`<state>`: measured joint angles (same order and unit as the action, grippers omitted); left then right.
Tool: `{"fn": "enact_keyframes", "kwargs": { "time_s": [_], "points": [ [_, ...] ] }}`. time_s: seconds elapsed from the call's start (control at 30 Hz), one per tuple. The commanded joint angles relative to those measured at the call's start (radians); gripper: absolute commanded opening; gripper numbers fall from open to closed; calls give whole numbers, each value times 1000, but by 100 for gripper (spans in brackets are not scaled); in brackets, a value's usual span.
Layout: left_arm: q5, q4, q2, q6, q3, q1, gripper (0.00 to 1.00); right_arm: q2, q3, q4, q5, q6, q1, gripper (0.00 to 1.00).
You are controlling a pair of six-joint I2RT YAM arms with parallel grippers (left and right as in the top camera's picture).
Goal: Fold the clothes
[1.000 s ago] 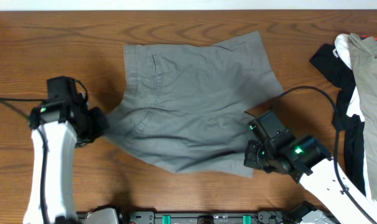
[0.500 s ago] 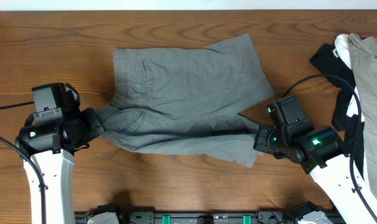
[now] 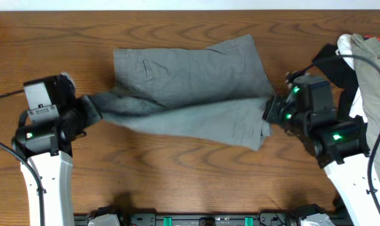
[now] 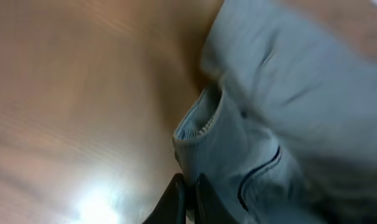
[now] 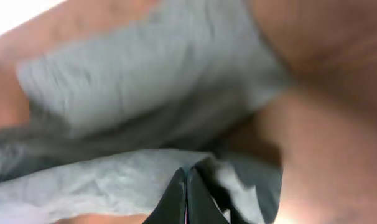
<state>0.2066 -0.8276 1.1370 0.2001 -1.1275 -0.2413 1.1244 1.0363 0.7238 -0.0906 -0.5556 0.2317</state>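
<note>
Since a second ago, when the near half of the shorts (image 3: 190,94) lay spread toward the front of the table (image 3: 177,188), both arms have lifted that near edge and carried it away from the front. The left hand (image 3: 89,114) has moved back and out to the left, and the right hand (image 3: 269,110) has swung from the near right up to the right end of the garment. The cloth between them is now pulled into a taut band across the middle. The far half has slid a little to the left, still flat on the table, and one loose corner hangs down at the near right.

Both hands are closed on the cloth. The left wrist view shows the fingers pinched tight on the waistband edge (image 4: 198,127), its pale lining showing. The right wrist view shows the fingers nipped together on a fold at the leg end.

I judge this to be the first lengthwise fold about halfway through. The near leg is raised and gathered but not yet laid over the far one, and the sagging corner may crease if it is not drawn out. The heap of other garments (image 3: 369,69) at the far right is untouched.
</note>
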Motion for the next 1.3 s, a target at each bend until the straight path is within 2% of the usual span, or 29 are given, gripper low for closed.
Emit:
{"fn": "enact_keyframes", "kwargs": {
  "time_s": [0.0,0.27,0.53,0.6,0.7,0.83,0.93,0.97,1.1,1.27],
  "points": [
    [44,77,4,-27,-36,-4,6,34,25,-89,-36,6,-72,1],
    [96,201,140,-28,-36,0,6,212,25,-523,-177,6,-154,1],
    [123,337,304,-31,-36,31,6,478,27,-907,-292,-84,-155,1],
    [122,339,327,-31,-36,42,6,520,36,-888,-353,-125,-156,1],
    [122,308,339,-32,-36,50,6,560,38,-729,-428,-108,-153,4],
    [122,301,338,-35,-36,50,6,582,38,-508,-445,23,-127,24],
    [122,294,339,-35,-36,50,6,585,38,-459,-442,112,-90,41],
    [122,291,338,-35,-36,50,5,588,38,-457,-431,124,-77,43],
    [122,280,339,-35,-36,50,6,626,38,-460,-364,131,-40,45],
    [122,255,338,-36,-36,50,6,721,38,-507,-362,130,-34,42]
  ]
}}
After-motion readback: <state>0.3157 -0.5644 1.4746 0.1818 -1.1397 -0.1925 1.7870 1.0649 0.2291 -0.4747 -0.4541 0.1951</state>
